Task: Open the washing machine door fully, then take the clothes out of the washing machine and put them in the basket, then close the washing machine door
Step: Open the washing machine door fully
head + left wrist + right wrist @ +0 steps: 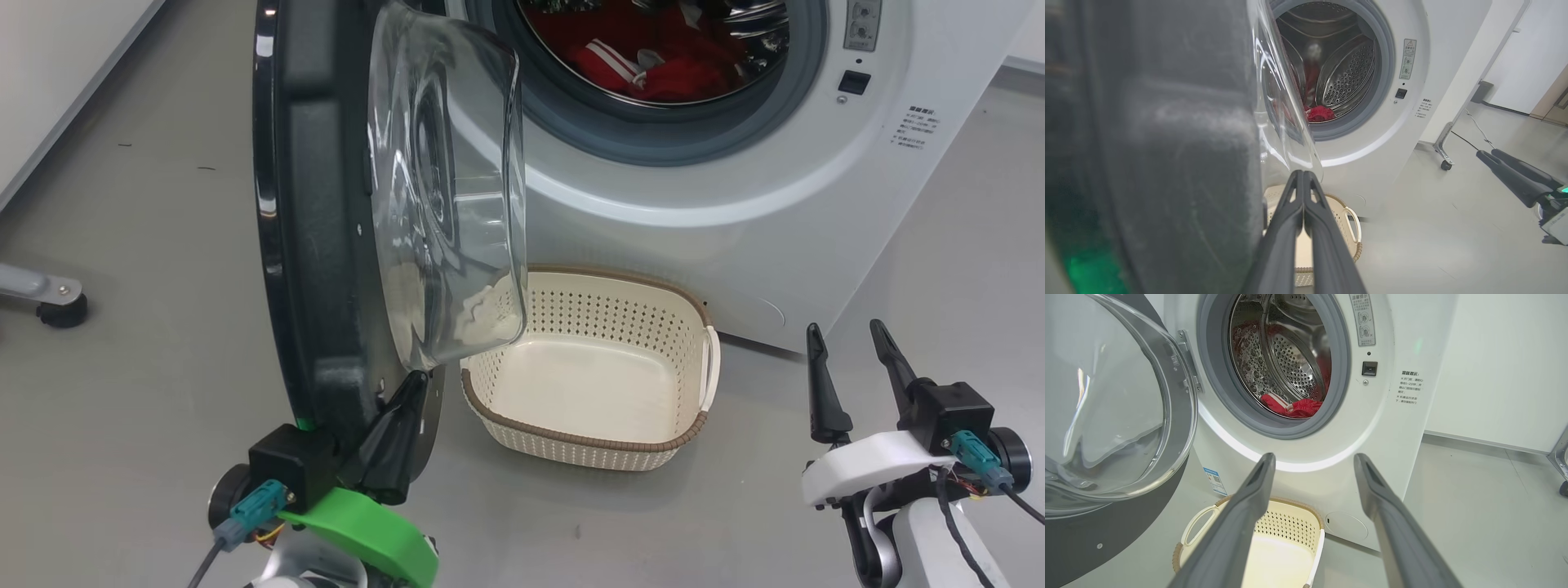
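Note:
The washing machine door stands swung out edge-on, its black rim to the left and its clear glass bowl bulging right. My left gripper is shut with nothing between its fingers, its tip against the door's inner face just under the bowl; the left wrist view shows the closed fingertips beside the door. Red clothes with white stripes lie in the drum of the washing machine. The cream basket sits empty on the floor below. My right gripper is open at the lower right, apart from everything.
A grey leg with a black caster stands on the floor at the left, near a white wall. Another wheeled stand is beyond the machine's far side. Grey floor spreads between the basket and my right gripper.

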{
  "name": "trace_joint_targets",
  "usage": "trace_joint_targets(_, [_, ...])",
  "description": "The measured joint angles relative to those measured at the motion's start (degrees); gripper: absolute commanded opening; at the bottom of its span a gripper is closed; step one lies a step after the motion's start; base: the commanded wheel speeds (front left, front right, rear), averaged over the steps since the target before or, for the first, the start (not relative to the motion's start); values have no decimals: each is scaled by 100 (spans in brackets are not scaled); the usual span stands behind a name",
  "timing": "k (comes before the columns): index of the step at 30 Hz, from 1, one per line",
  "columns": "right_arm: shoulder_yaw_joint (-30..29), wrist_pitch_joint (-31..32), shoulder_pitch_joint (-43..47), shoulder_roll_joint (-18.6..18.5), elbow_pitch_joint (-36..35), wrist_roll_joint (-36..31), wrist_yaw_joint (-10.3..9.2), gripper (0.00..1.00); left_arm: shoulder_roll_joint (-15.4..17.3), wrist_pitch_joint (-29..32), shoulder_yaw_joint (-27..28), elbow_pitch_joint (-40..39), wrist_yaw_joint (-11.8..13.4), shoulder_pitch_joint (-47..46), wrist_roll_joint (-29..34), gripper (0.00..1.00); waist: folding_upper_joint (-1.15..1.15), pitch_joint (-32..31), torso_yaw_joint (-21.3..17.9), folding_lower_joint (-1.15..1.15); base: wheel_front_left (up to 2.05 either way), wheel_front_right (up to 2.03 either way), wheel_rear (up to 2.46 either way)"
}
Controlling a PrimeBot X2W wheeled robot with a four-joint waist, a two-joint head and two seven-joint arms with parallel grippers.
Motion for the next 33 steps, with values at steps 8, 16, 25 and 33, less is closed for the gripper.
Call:
trace_joint_targets(8, [-36,0,0,8,7,-11,34,100,-21,-213,350,132,121,11,0,0,0,-20,21,0,0,0,0])
trace_joint_targets(16, [-57,0,1,24,8,-24,37,100,-32,-455,779,305,187,17,-38,0,0,-24,21,0,0,0,0])
trace_joint_targets(25, [-91,0,2,30,0,-59,59,100,-37,-726,1343,527,214,7,-86,0,0,26,32,0,0,0,0])
trace_joint_targets(33, [-70,0,2,34,1,-93,83,100,19,-1012,1825,832,243,-61,-99,0,0,67,4,0,0,0,0])
